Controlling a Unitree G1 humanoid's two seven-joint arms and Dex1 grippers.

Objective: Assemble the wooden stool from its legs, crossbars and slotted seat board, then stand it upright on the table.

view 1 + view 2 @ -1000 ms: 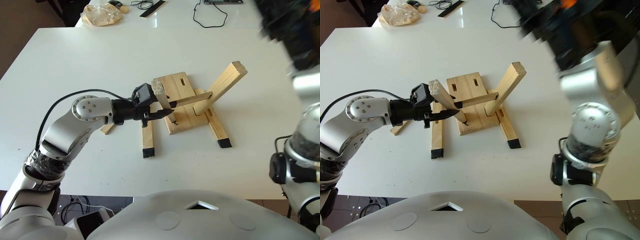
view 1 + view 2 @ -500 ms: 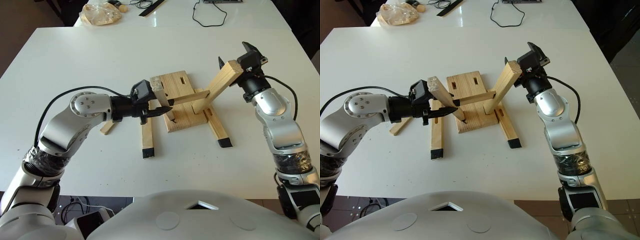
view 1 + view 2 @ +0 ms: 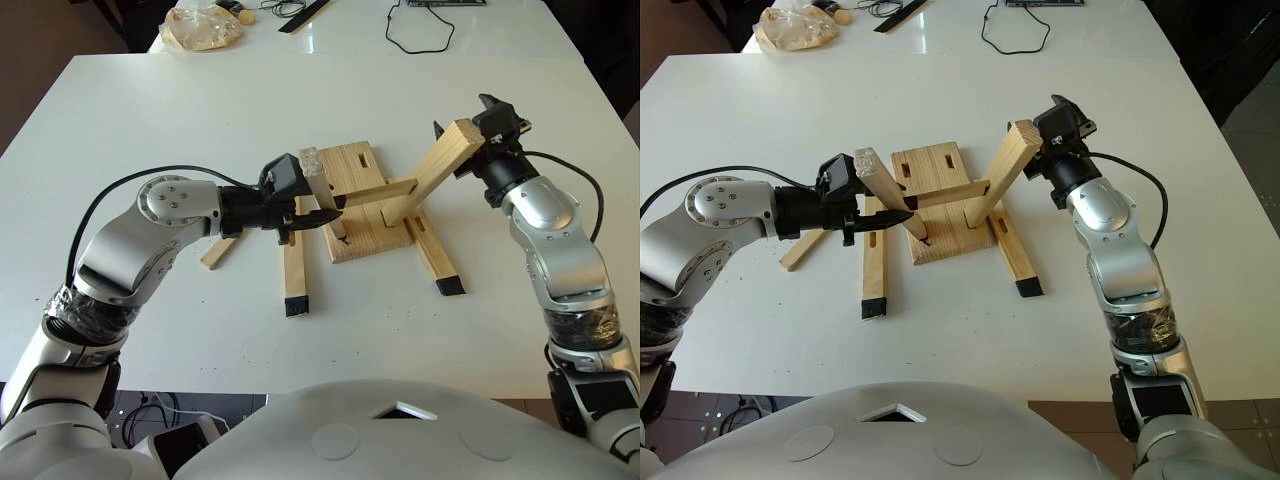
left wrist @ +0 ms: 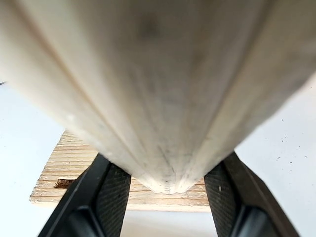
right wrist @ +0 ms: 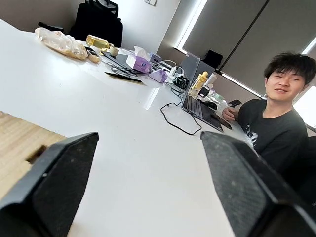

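Note:
The slotted seat board lies flat mid-table. A tilted leg stands in it, and my left gripper is shut on that leg; the wrist view shows the leg clamped between both pads. A crossbar joins it to a second tilted leg. My right gripper is open right at that leg's upper end, with nothing between its fingers. Two more legs with black tips lie flat beside the board, and a loose crossbar lies to the left.
At the far edge of the table sit a crumpled bag, a black cable and a dark strip. Bare white table surrounds the stool parts on the left, right and front.
My right arm has swung down into view and come to the upper end of the right tilted leg. My left gripper has kept hold of its leg and held it in place.

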